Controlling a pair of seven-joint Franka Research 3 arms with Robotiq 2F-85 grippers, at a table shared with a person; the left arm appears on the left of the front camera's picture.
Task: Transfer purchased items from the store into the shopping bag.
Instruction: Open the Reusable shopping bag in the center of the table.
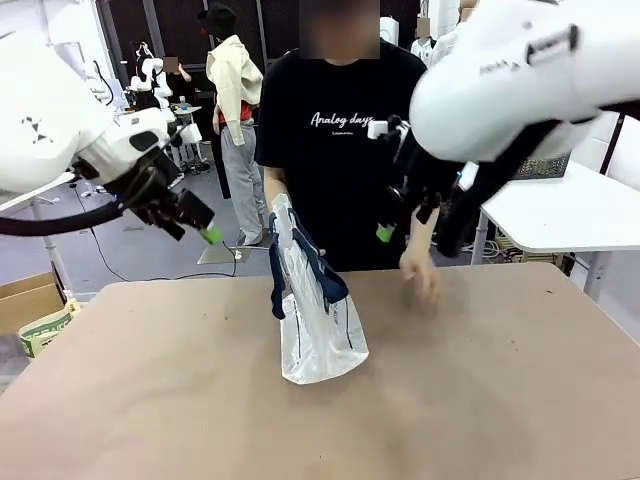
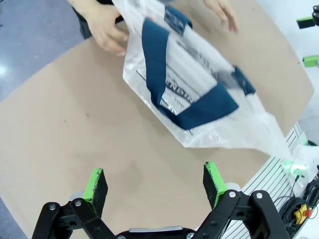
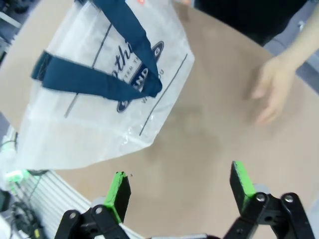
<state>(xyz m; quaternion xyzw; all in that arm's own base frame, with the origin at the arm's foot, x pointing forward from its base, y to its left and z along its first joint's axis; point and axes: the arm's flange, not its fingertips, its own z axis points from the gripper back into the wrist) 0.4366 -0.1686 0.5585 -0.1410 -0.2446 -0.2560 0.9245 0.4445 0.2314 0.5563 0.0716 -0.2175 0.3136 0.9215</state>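
Standing on the tabletop (image 1: 150,400), the bag (image 1: 322,345) lies between left gripper (image 1: 212,235) and right gripper (image 1: 383,233), both jaws spread empty, right seemingly nearer.

White script "Analog days" on person's black T-shirt (image 1: 340,165), dark logo (image 3: 142,82) on shopping bag (image 3: 94,124) strap-covered, unreadable

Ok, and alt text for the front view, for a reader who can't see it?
A person in a black T-shirt stands at the far side of a brown table, one hand holding up a translucent shopping bag with navy handles that rests on it. The left gripper and right gripper hang raised on either side of the bag, touching nothing.
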